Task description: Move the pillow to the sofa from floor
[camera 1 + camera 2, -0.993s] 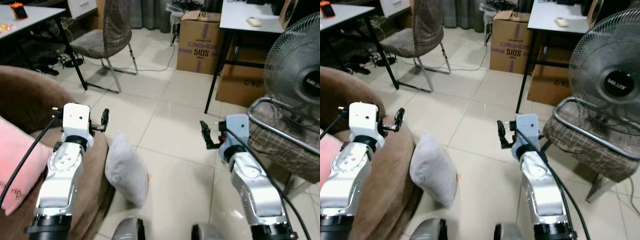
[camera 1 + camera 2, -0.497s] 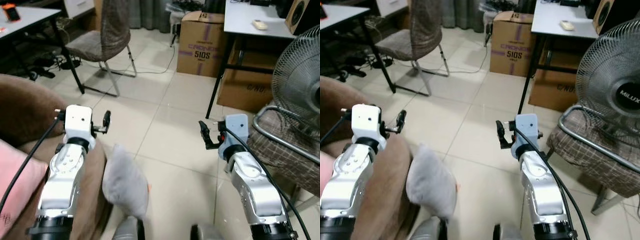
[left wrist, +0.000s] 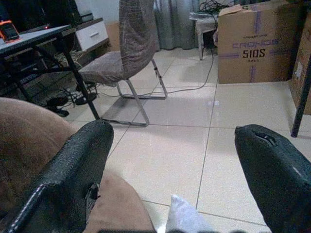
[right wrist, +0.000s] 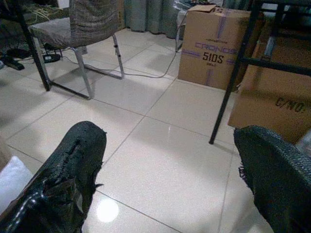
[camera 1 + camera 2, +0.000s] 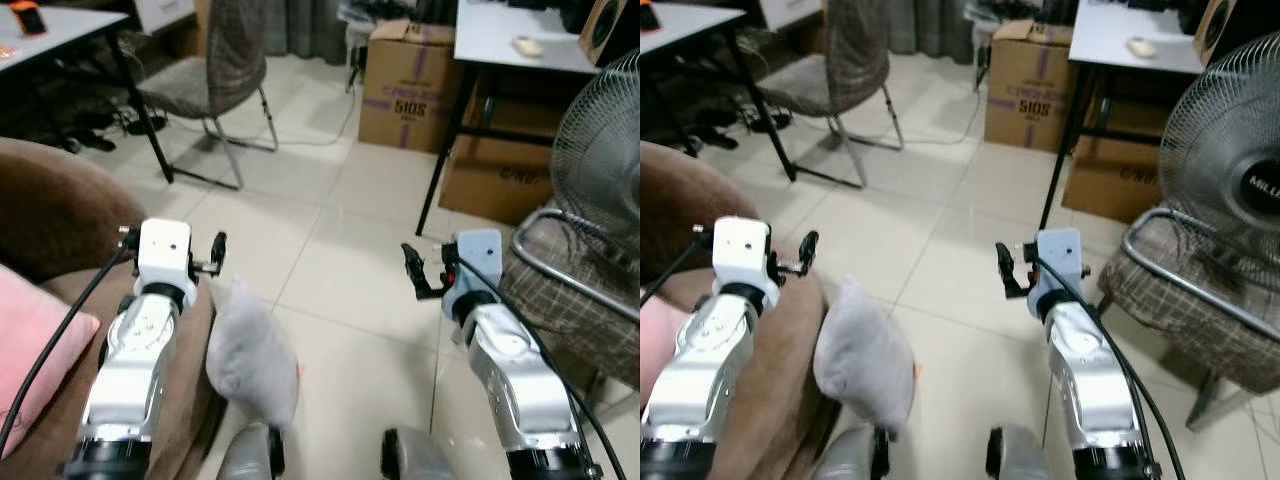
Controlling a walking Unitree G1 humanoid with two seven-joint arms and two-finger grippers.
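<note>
Pillow: the soft grey fabric pillow (image 5: 250, 350) stood on edge on the pale tiled floor (image 5: 330, 250), leaning against the front of the rounded brown fabric sofa (image 5: 50, 200), not yet lifted.
Left gripper: the left gripper (image 3: 175, 160) was spread wide, holding nothing, hovering just above the pillow's top corner beside the sofa edge.
Right gripper: the right gripper (image 4: 165, 160) was also spread wide and empty, over bare tiles, well apart from the pillow.
Change: against half a second earlier the whole scene had slid slightly, so the camera moved; the pillow probably had not, though the view was too soft to be sure. Grasping remained undone.
Edges: the sofa front pressed close on the left arm's side.
Open room: clear tiles lay between the arms; the pink cushion (image 5: 30, 340) occupied part of the seat; the grey mesh fan (image 5: 600, 150) and checked seat (image 5: 570, 290) crowded the right.
</note>
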